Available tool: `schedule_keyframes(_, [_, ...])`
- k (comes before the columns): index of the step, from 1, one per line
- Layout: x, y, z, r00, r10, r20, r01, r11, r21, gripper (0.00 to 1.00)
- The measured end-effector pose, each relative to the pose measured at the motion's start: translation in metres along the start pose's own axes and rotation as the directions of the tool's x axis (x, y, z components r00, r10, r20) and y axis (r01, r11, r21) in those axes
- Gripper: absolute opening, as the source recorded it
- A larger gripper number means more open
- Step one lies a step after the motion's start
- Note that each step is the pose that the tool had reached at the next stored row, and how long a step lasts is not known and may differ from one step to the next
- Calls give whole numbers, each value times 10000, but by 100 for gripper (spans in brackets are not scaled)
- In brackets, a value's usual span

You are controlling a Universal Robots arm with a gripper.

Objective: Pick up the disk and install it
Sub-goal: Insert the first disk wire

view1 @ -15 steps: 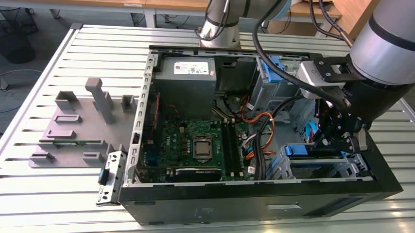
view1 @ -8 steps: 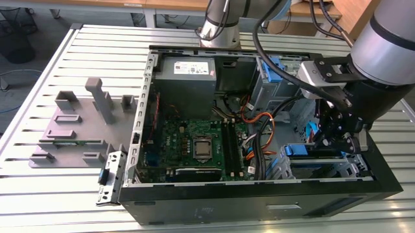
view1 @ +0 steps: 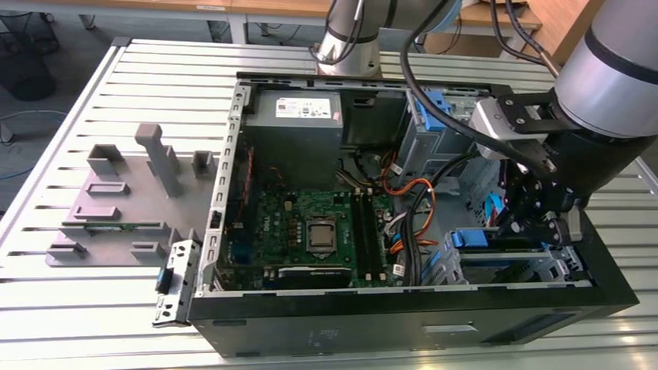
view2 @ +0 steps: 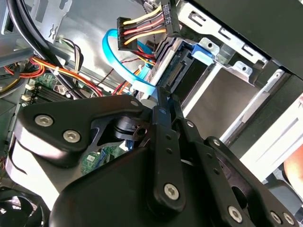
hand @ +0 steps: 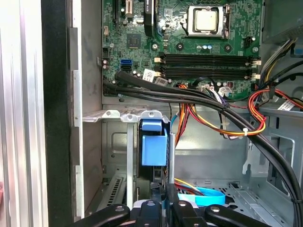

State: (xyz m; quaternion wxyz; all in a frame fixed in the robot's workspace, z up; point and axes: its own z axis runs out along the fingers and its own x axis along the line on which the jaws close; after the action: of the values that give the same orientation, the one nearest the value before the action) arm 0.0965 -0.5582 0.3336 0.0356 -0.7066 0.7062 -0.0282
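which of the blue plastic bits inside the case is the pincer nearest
The blue tab on the drive cage at the exterior view's lower right, just beside the pincer. The other blue piece sits up near the grey power box.

Exterior view overhead; wrist views inside case (view1: 411, 320)

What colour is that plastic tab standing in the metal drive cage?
Blue. The plastic tab shows best in the first wrist view.

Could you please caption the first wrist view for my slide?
Gripper at the disk, edge-on in the drive cage near the motherboard.
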Motion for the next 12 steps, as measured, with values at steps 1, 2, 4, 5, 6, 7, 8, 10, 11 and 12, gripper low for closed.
schedule_keyframes(1, [0, 0, 2, 10000, 0, 0, 0, 10000, 0, 16])
schedule_keyframes(2, [0, 1, 6, 10000, 0, 0, 0, 10000, 0, 16])
schedule_keyframes(4, [1, 1, 15, 10000, 0, 0, 0, 10000, 0, 16])
schedule_keyframes(5, [1, 2, 20, 10000, 0, -1, 0, 10000, 0, 16])
schedule_keyframes(6, [1, 2, 26, 10000, 0, 0, 0, 10000, 0, 16])
schedule_keyframes(7, [1, 3, 32, 10000, 0, 0, 0, 10000, 0, 16])
schedule_keyframes(8, [1, 3, 39, 10000, 0, -1, 0, 10000, 0, 16])
schedule_keyframes(10, [2, 4, 46, 10000, 0, -6, 0, 10000, 0, 16])
schedule_keyframes(11, [2, 4, 46, 10000, 0, -6, 0, 10000, 0, 16])
schedule_keyframes(12, [2, 4, 47, 10000, 0, -5, 0, 10000, 0, 16])
